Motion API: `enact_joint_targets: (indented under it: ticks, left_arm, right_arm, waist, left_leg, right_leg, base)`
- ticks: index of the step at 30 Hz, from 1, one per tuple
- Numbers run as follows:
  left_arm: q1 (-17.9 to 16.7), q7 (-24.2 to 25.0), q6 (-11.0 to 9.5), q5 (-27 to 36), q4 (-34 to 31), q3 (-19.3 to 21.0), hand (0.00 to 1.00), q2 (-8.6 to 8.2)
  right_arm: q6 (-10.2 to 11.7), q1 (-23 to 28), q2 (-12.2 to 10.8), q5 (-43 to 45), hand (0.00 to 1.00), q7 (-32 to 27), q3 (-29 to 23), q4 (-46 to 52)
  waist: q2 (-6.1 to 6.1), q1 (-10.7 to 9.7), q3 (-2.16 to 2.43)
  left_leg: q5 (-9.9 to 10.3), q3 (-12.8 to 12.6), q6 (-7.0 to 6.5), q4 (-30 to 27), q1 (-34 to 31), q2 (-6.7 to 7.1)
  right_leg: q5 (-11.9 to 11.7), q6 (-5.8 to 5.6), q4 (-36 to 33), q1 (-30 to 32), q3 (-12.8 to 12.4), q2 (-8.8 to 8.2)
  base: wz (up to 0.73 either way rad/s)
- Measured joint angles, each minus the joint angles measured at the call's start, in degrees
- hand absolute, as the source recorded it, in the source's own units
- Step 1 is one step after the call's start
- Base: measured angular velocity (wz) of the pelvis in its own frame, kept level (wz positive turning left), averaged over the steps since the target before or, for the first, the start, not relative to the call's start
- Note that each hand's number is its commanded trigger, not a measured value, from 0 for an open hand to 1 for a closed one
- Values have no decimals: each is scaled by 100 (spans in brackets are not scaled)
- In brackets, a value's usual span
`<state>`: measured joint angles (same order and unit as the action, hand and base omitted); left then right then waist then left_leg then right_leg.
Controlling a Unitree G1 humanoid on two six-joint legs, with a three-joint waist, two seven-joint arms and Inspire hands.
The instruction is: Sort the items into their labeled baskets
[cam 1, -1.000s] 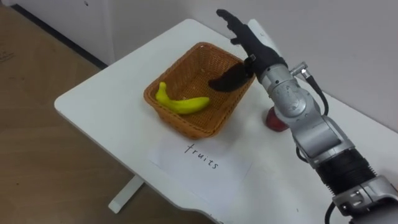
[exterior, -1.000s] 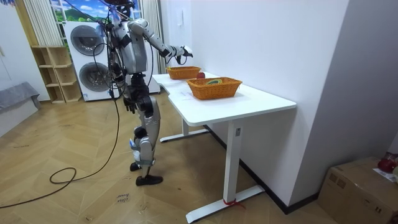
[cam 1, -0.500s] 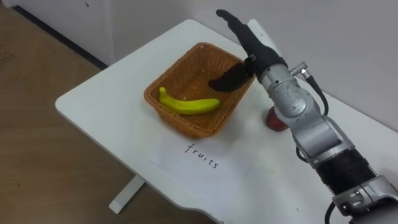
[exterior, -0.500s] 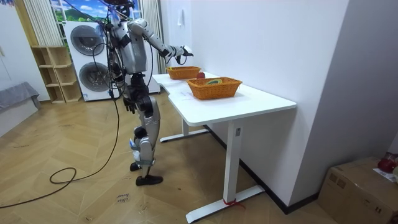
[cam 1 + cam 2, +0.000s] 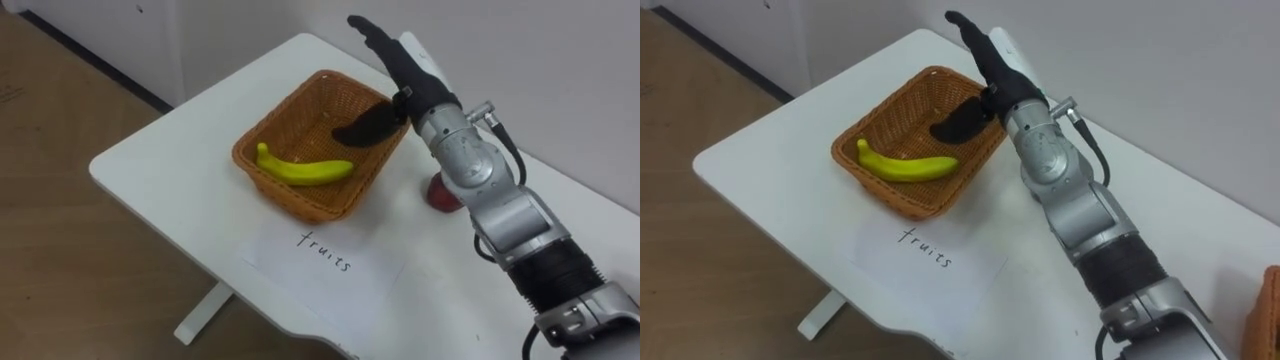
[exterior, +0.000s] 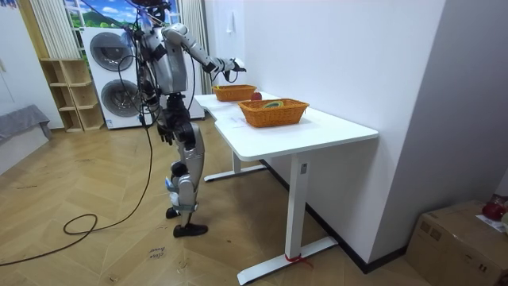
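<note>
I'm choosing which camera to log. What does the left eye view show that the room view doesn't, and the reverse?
The left eye view adds the banana lying in the basket and the handwritten paper label before it. The room view adds the second basket, washing machines and a cardboard box on the floor. Both share the white table, the red fruit, and the right hand open above the basket.

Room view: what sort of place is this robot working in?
Probably a home-style laundry or utility room, perhaps a test set-up. Two stacked washing machines stand at the far wall beside a wooden shelf unit, and the white table with baskets stands on a wood floor.
</note>
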<state>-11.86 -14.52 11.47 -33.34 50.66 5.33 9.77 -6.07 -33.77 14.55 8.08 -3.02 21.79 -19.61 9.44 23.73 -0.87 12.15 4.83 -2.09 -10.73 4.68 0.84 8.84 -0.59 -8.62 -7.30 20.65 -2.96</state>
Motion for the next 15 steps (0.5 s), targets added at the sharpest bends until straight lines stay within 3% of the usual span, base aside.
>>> enact_joint_targets:
  ticks: [6,10,15]
  left_arm:
    - [-96,-110,-41,5,13,-3,0,0]
    - [-118,-111,-100,2,9,3,0,-37]
    - [-156,-112,-114,1,0,7,0,-101]
  right_arm:
    - [126,-2,9,-13,0,-125,-118,-2]
    - [218,-1,17,-330,0,-232,-400,-1]
    - [329,10,44,-973,0,-448,-629,-1]
  waist:
    - [-8,-249,-6]
    - [-80,-421,-52]
    - [-218,-473,-4]
  left_leg:
    - [0,1,0,-45,0,7]
    - [2,-3,1,-48,-12,11]
    - [0,-151,0,-59,11,2]
  right_leg:
    - [0,1,0,-37,-82,4]
    - [-1,2,0,-52,-97,12]
    - [-6,10,-3,-12,-192,12]
  base:
    - [1]
    - [-1]
    - [-13]
